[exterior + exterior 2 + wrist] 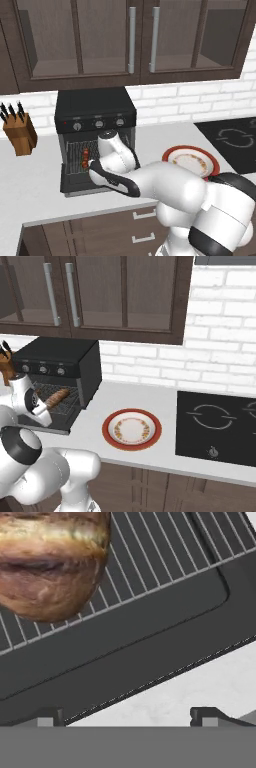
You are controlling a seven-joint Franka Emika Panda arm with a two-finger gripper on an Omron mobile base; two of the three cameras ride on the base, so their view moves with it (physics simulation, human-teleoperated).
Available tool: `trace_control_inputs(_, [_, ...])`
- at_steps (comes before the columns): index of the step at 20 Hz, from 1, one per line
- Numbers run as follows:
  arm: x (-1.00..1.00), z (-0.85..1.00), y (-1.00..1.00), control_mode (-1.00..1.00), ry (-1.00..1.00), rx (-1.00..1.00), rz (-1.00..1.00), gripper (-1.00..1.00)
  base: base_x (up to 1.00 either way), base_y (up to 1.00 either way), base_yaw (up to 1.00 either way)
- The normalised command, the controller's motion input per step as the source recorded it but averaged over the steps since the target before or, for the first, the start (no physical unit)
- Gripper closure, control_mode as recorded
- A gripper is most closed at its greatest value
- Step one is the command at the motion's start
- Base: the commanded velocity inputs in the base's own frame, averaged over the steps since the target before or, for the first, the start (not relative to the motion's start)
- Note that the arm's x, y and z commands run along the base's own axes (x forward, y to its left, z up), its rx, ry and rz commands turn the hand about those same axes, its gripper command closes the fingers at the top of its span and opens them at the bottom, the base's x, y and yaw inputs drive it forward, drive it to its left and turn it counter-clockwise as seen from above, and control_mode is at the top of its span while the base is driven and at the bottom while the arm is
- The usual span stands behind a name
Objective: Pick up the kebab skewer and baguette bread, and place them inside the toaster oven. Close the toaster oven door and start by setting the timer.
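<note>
The baguette bread (50, 562) lies on the wire rack (165, 557) inside the toaster oven (95, 107). From the right base view you can see the brown loaf (56, 396) resting on the rack, free of the robot. The kebab skewer (85, 157) is in there too, near the left side of the rack.

The gripper (127, 714) is wide open and holds nothing. Its two dark fingertips (47, 716) stand far apart, just over the front edge of the toaster oven door (150, 642), which hangs down flat. The tips touch nothing that I can see.

Count them: one loaf, one skewer, one oven with three round knobs (99, 123) in a row. There is one red-rimmed plate (132, 429) on the counter (165, 406), one knife block (20, 132) by the wall, and one black cooktop (217, 426) to the right.
</note>
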Motion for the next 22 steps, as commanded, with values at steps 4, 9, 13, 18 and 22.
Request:
trace_control_inputs(4, [0.29, -0.16, 0.19, -1.0, -0.03, 0.0, 0.0, -1.0, 0.0, 0.0, 0.0])
trace_control_inputs(9, [0.4, 0.0, 0.03, -1.0, -0.03, 0.0, 0.0, -1.0, 0.0, 0.0, 0.0])
trace_control_inputs(13, [0.31, -0.03, 0.02, -1.0, -0.01, 0.0, 0.0, -1.0, 0.0, 0.0, 0.0])
trace_control_inputs(18, [0.21, -0.11, 0.16, -1.0, -0.02, 0.0, -0.01, -1.0, 0.0, 0.0, 0.0])
trace_control_inputs(22, [0.38, 0.0, 0.02, -1.0, -0.04, 0.0, -0.04, -1.0, 0.0, 0.0, 0.0])
